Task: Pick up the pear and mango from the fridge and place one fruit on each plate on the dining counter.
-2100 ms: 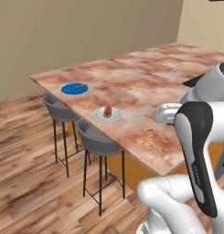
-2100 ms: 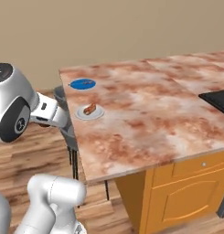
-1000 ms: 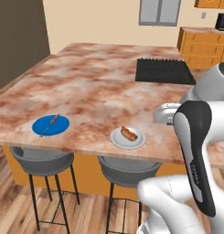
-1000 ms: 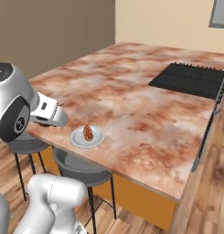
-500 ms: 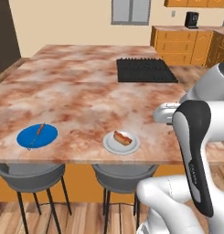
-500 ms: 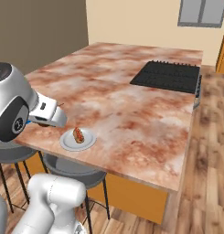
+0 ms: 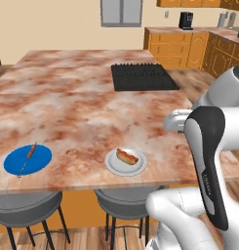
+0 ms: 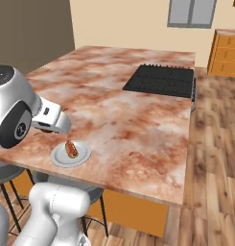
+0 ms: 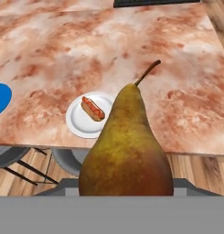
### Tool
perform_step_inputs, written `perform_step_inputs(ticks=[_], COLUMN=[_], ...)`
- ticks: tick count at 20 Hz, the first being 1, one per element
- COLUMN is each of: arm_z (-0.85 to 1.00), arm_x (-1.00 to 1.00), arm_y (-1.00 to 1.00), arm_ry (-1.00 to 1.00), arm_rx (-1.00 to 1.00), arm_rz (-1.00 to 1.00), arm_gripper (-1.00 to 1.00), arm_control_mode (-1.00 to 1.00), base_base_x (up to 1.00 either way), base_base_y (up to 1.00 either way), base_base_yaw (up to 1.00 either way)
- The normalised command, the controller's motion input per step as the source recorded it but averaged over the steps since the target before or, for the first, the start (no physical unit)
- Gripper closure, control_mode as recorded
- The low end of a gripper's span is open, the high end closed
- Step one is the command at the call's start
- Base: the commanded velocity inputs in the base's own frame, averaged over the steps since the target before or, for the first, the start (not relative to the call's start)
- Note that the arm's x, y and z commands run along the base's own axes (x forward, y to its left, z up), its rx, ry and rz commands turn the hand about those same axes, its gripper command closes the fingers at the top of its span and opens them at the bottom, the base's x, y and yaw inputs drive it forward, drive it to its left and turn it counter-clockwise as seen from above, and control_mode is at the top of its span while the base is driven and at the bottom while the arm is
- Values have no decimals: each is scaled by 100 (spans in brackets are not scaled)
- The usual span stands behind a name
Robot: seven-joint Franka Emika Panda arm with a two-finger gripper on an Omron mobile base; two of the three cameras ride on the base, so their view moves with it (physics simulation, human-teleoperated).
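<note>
Clamped about halfway shut, the claw [image 9: 126,189] grips a plump golden-brown pear with a reddish base and a curved brown stem [image 9: 127,148], which looms at the lower centre of the hand view, held above the floor just short of the desk's near edge.

Going left to right across the left base view: a flat bright blue round plate [image 7: 27,160] sits at the lower left of the frame on the reddish-brown and cream marbled desk [image 7: 77,102], with a thin skewer-like item lying across it. A small white round plate [image 7: 125,162] lies at lower centre, close to the desk's front edge, already carrying a hot dog in a bun [image 7: 127,156]. A black cooktop [image 7: 143,76] is set into the desk at upper centre, and the white arm fills the lower right. Two grey stools [image 7: 26,206] stand tucked under the near edge.

By my reckoning, the step in hand is carrying the pear to a plate. Next, the claw should reach out over the desk, pick a plate, lower the pear clear of what already lies there, then let go. The mango would remain to fetch.
</note>
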Motion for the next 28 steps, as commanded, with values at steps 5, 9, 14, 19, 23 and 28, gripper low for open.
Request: perform_step_inputs(ticks=[5,9,14,19,23,28], arm_z=[0,-17,-50,-100,-100,-70], arm_x=[0,57,50,0,38,62], arm_y=[0,21,64,73,53,12], arm_ry=[0,16,53,19,6,11], arm_rx=[0,-2,-7,-20,-4,2], arm_rz=[0,11,23,25,14,10], arm_gripper=[100,100,100,100,100,100], arm_control_mode=[100,-100,-100,-100,-100,-100], base_base_x=[0,4,0,0,0,0], base_base_y=[0,0,0,0,0,0], base_base_yaw=[0,0,0,0,0,0])
